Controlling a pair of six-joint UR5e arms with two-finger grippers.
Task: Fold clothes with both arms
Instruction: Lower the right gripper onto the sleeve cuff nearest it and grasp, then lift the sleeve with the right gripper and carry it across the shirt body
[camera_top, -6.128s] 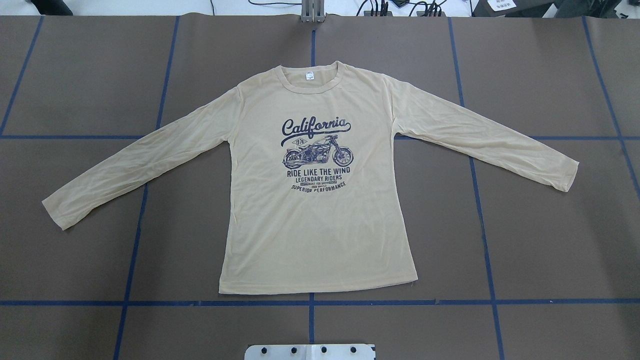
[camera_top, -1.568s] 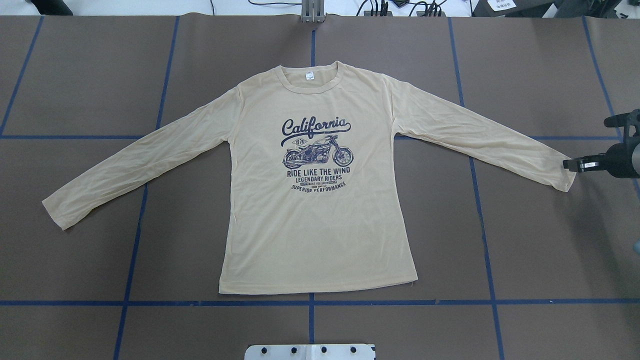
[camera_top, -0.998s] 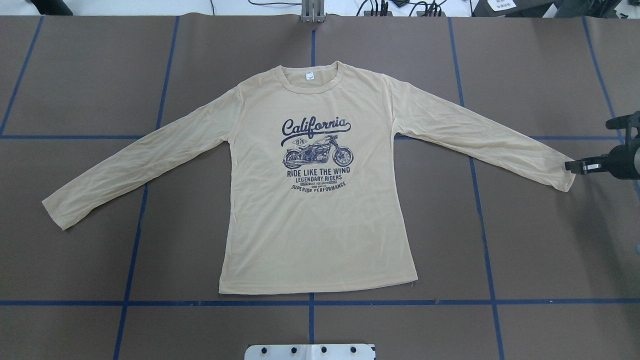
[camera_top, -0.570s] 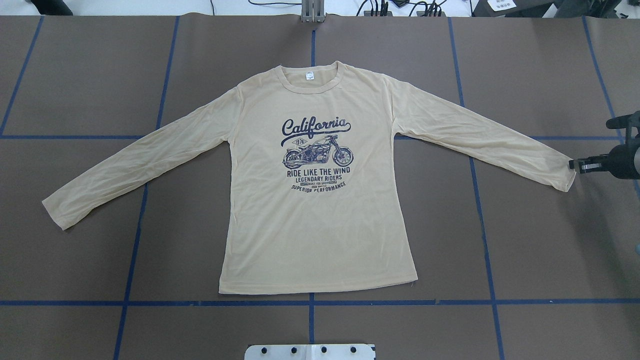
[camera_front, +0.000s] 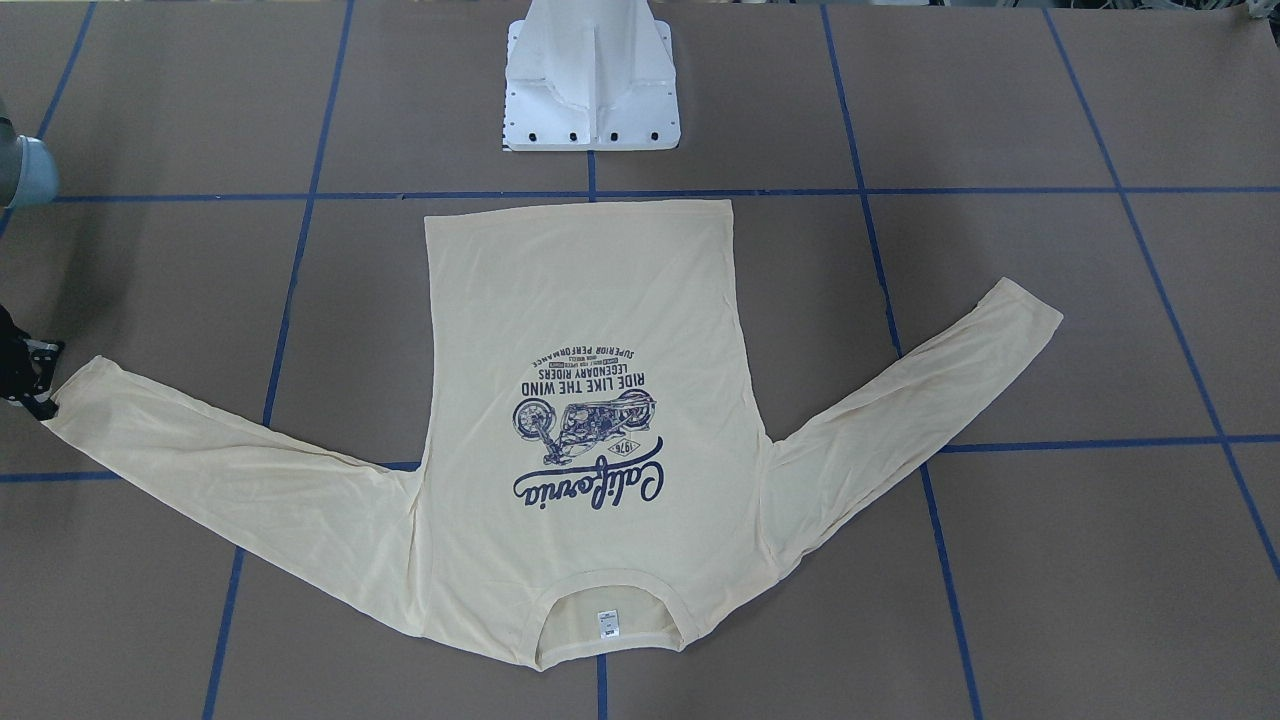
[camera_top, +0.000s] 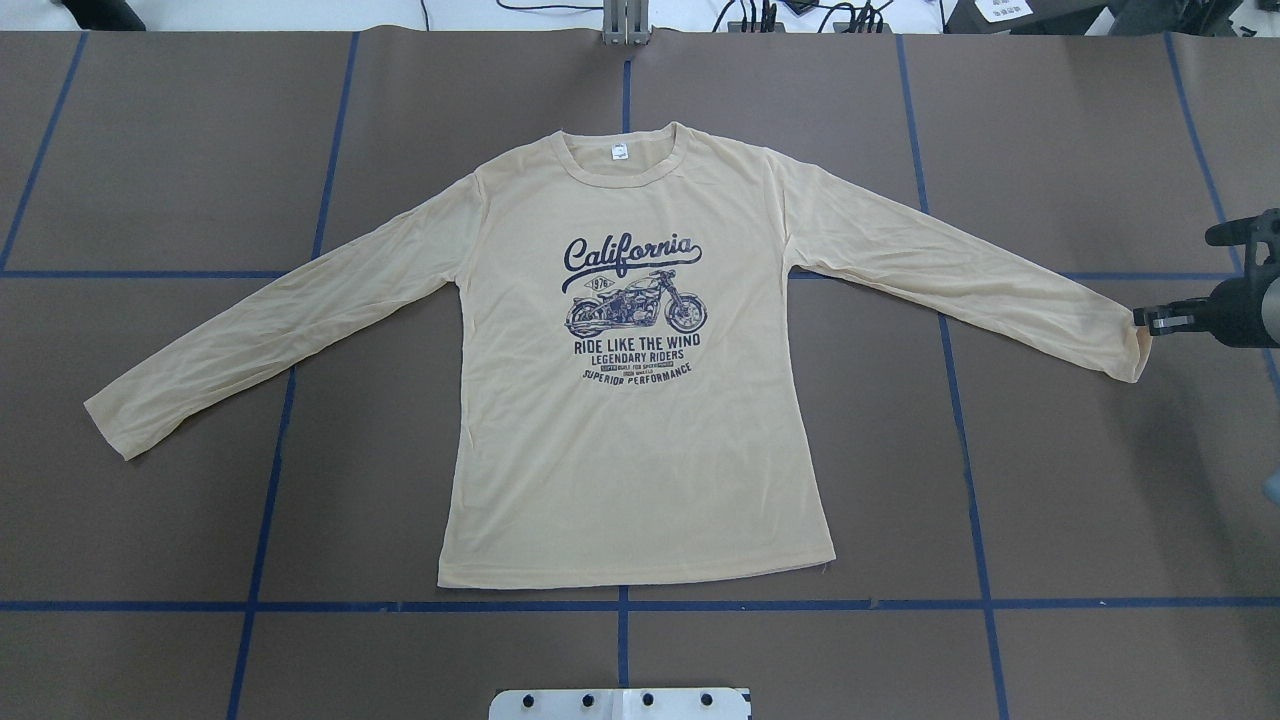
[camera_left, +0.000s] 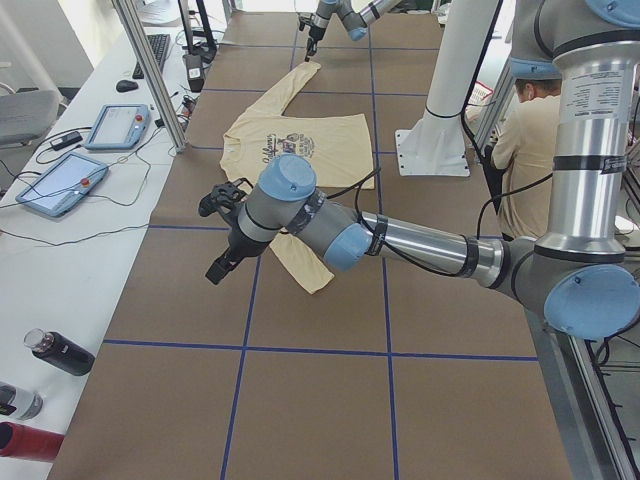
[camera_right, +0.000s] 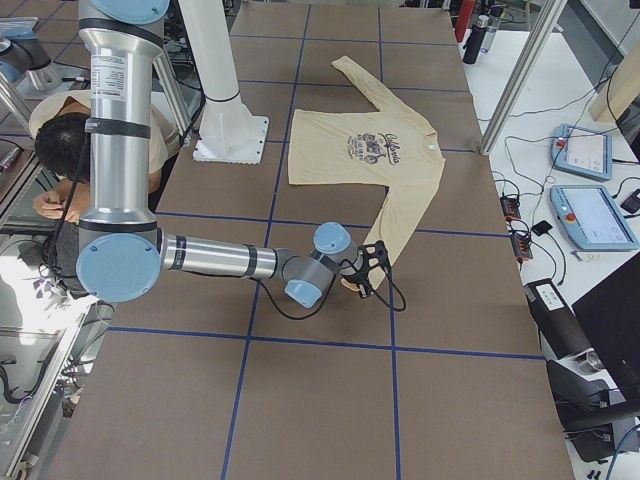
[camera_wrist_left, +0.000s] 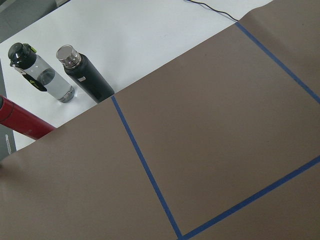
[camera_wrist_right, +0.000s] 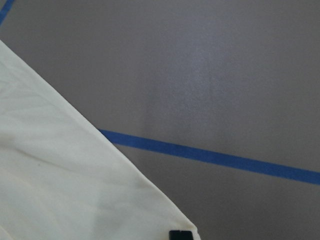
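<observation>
**Long-sleeved T-shirt spread flat, right gripper at one cuff**

Shows a pale cream-yellow, thin, long-sleeved T-shirt (camera_top: 620, 470) with a navy "California" motorcycle print (camera_top: 632, 305), lying flat and face up on a brown-covered table (camera_top: 150, 150) gridded with blue tape lines (camera_top: 262, 520). Places the hem nearest the white pedestal base (camera_front: 592, 80), just across one tape line from it, and the neckline with its small white label (camera_top: 621, 151) farthest from that base. Spreads both sleeves wide to either side of the base, each slanting from the shoulder back toward the base's side of the table.

Sets the black two-finger right gripper (camera_top: 1145, 320) at the sleeve cuff (camera_top: 1138, 350) on the robot's right of the base, touching the cuff's corner. Shows one black fingertip (camera_wrist_right: 180, 234) at the fabric's edge in the right wrist view. Shows these jaws clenched on the cloth.

Puts the left gripper (camera_left: 214, 272), on its grey-silver arm with light blue joint caps (camera_left: 400, 240), raised above the table beyond the other cuff, apart from the shirt. Cannot tell how its jaws stand.

Includes a clear bottle (camera_wrist_left: 42, 80), a black bottle (camera_wrist_left: 87, 80) and a red bottle (camera_wrist_left: 20, 122) on a white surface past the table's end, on the robot's left of the base.
</observation>
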